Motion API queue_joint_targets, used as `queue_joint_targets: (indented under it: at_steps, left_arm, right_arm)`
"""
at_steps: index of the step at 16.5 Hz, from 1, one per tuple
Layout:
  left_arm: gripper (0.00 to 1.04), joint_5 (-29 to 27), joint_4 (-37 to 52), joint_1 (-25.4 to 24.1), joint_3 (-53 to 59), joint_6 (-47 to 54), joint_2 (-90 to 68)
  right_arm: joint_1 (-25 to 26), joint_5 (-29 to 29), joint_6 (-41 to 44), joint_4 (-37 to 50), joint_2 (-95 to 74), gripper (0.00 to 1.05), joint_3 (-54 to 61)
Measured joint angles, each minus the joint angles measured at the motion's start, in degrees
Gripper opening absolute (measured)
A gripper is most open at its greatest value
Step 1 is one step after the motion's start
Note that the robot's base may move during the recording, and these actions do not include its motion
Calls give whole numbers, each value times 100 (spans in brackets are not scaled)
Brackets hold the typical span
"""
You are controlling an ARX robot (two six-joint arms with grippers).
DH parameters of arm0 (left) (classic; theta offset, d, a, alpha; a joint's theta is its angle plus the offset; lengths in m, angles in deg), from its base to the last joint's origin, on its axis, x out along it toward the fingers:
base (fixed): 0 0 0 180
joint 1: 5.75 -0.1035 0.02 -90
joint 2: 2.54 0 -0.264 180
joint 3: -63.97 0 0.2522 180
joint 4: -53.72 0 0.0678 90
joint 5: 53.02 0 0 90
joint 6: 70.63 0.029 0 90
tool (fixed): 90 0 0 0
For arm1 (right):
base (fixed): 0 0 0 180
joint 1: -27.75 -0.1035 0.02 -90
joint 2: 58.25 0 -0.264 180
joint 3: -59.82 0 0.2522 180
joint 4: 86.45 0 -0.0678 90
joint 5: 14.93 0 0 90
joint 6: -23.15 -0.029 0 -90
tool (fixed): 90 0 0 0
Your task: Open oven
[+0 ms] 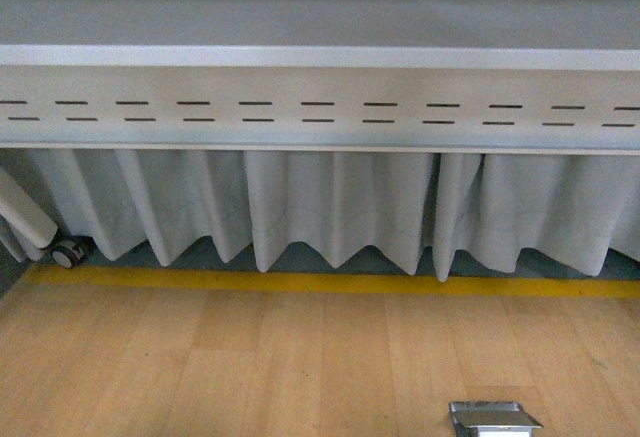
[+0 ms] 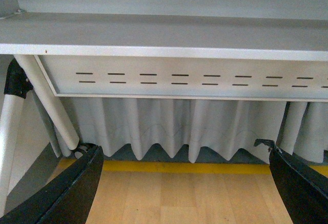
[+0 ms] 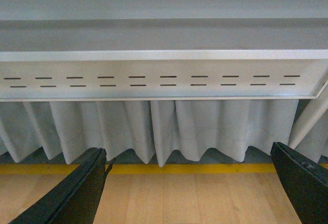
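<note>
Both sat low with jaws wide apart and empty: left pincer (image 2: 183, 155), right pincer (image 3: 188, 152), likely parked before any reach. Beyond them were floor (image 1: 250, 357), curtain (image 1: 330, 207) and panel (image 1: 320, 112). Oven was in no view.

Entry: the oven is not appearing in the front view, nor in either wrist view. All three cameras are facing the slotted grey front rail of the bench (image 1: 320, 85) from low down, and the bench top is lying out of sight above it. The oven's look, door state, pose and position cannot be told from these frames.
</note>
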Motion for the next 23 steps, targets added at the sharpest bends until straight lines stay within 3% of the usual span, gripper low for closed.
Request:
queue_joint_targets:
  at_steps: [23]
  left_arm:
    - [98,0,4,0,0,20,0]
  right_arm:
    - [0,-4,0,-9,2,98,0]
